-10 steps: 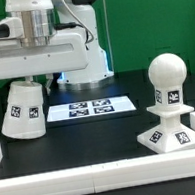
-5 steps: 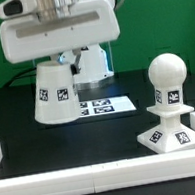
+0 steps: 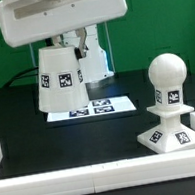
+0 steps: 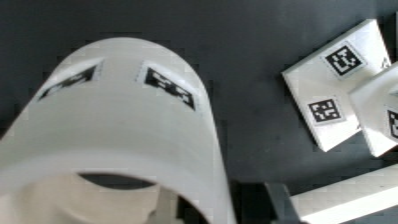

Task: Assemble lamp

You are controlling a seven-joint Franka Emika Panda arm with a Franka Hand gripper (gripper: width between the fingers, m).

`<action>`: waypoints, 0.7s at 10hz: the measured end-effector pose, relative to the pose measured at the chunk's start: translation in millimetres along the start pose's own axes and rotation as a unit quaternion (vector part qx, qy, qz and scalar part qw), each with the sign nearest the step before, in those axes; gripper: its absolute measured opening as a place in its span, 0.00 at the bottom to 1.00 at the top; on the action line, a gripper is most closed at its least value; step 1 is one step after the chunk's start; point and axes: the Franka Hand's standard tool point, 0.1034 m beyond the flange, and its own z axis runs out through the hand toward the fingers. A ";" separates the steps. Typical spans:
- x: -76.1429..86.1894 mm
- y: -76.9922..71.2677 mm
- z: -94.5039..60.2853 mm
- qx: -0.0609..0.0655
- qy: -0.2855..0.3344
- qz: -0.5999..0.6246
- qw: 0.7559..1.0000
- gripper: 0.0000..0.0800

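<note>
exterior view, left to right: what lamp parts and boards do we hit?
Shade, held up off the table → marker board → bulb standing on the base. The shade's lower edge overlaps the board's left end in the picture.

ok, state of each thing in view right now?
shade: off the table, upright, carried under the gripper.
bulb: upright, seated in the base.
base: flat on the table, at the exterior view's right.
gripper: fingers closed on the shade's top rim.
marker board: flat on the table.
</note>
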 end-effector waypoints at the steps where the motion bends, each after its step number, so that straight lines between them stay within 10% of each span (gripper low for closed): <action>1: -0.1 -1.0 -0.1 0.000 0.000 0.003 1.000 0.06; 7: 14.0 -82.6 -50.7 0.026 -0.027 0.072 0.997 0.06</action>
